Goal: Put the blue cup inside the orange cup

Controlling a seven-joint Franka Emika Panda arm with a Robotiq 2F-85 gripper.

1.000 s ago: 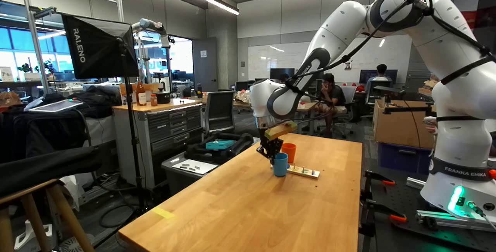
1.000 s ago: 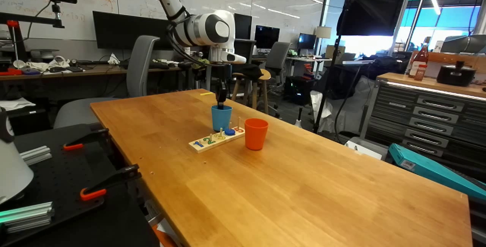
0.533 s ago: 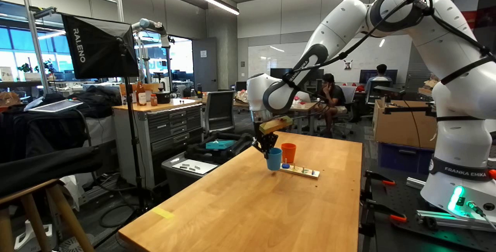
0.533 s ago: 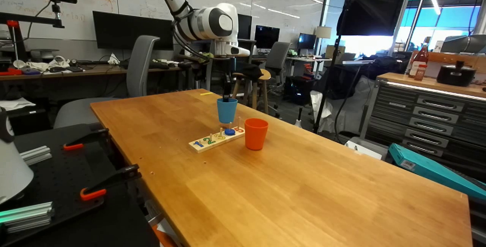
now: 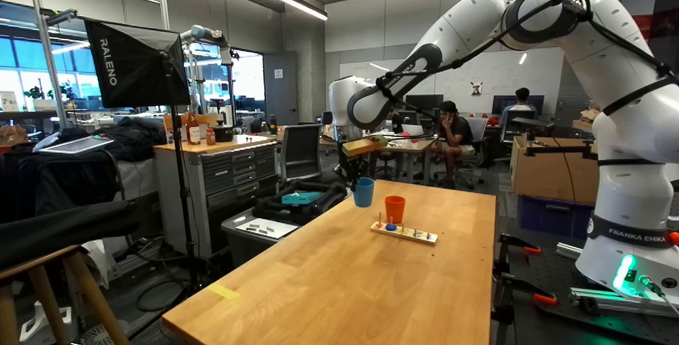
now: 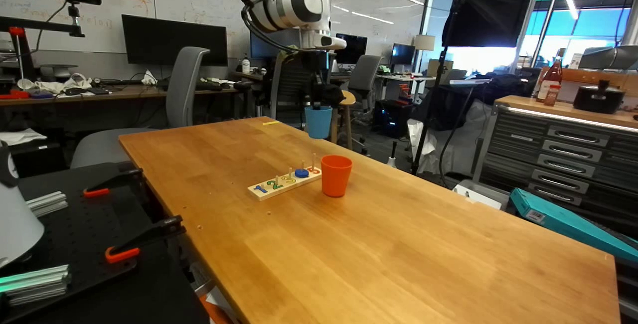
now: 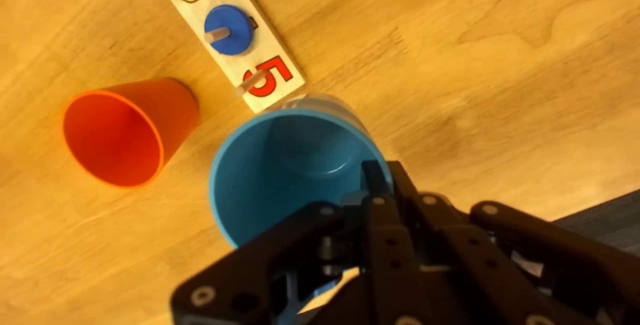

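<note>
Long and wooden, a table [image 6: 389, 234] stretches out beneath a jointed white arm [image 5: 472, 18] that reaches over it from its base [image 5: 631, 247]. At the arm's end, a black gripper [image 7: 388, 177] is clamped on the blue cup [image 6: 318, 123], one finger [image 7: 372, 177] inside the wall and the other outside. Judging by both exterior views, the blue cup hangs about upright just under the gripper, off the table. Lower than the gripper and on its side toward the base, the orange cup [image 6: 336, 177] stands on the table, mouth up and apart from the blue cup. Below the gripper on that same side lies a slim board [image 5: 404, 233], near the orange cup; a blue disc [image 7: 239, 30] sits threaded on one of its pegs [image 7: 252, 81].

Grasp and lift look complete, perhaps half of the job. Left to do, it seems, are bringing the gripper over the orange cup, lowering the blue cup into it and letting go; the cups are not nested yet.

By count: one table, one arm, one gripper, two cups (one blue, one orange), one board, one disc and, as far as both exterior views tell, five pegs, the shortest of them hard to make out.
</note>
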